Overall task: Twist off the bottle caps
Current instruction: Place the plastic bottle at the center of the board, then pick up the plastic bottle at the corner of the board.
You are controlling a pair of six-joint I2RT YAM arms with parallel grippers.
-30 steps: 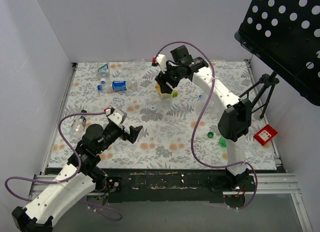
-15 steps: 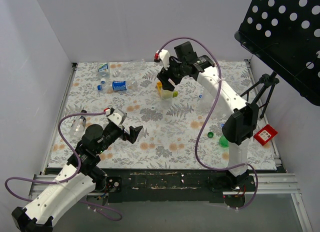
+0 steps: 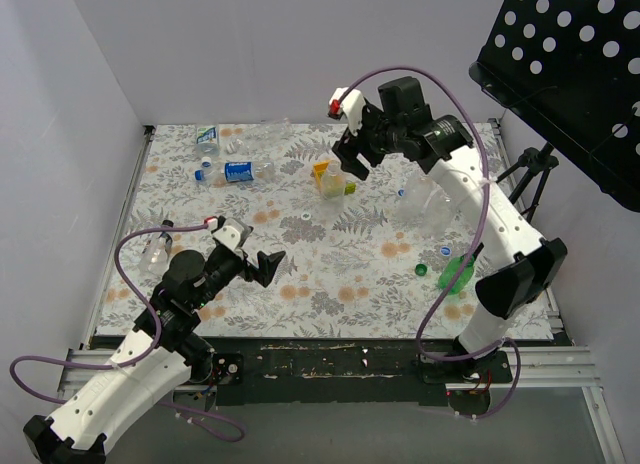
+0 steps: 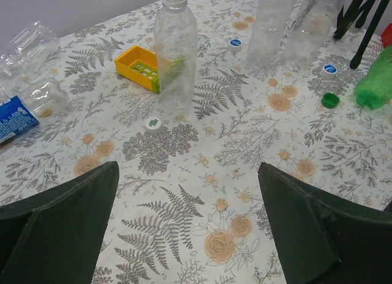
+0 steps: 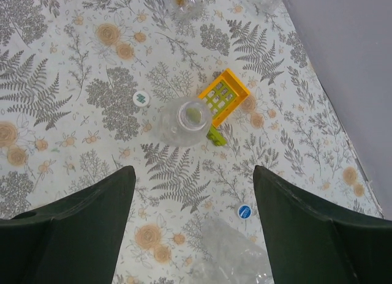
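White walls close off the far and left sides of a worktop (image 3: 330,289) covered in fern-and-flower cloth.

Surroundings: a yellow plastic crate (image 4: 138,65) sits just beside the far left of an upright clear plastic bottle (image 4: 176,51). Two more clear bottles (image 4: 269,21) stand to the right of it. A blue-labelled bottle (image 3: 240,171) lies at the far left. Past the right edge, a black perforated panel (image 3: 570,64) on a tripod (image 3: 530,179) overhangs the far right corner.

Task items: the upright bottle's mouth is open and uncapped in the right wrist view. A white round screw cap (image 4: 152,122) lies flat on the cloth just near-left of its base. A small blue screw cap (image 5: 244,211) lies to its right. A green screw cap (image 4: 331,100) lies beside a tilted green plastic bottle (image 4: 375,82) near the right edge, with a blue-and-white screw cap (image 4: 329,68) just beyond.

End effectors: the left end effector (image 4: 188,171) hangs over the near left, fingers apart and gripping nothing. The right end effector (image 5: 194,171) hangs above the upright bottle, fingers likewise apart.

Room: bare cloth lies between the left end effector and the white cap.
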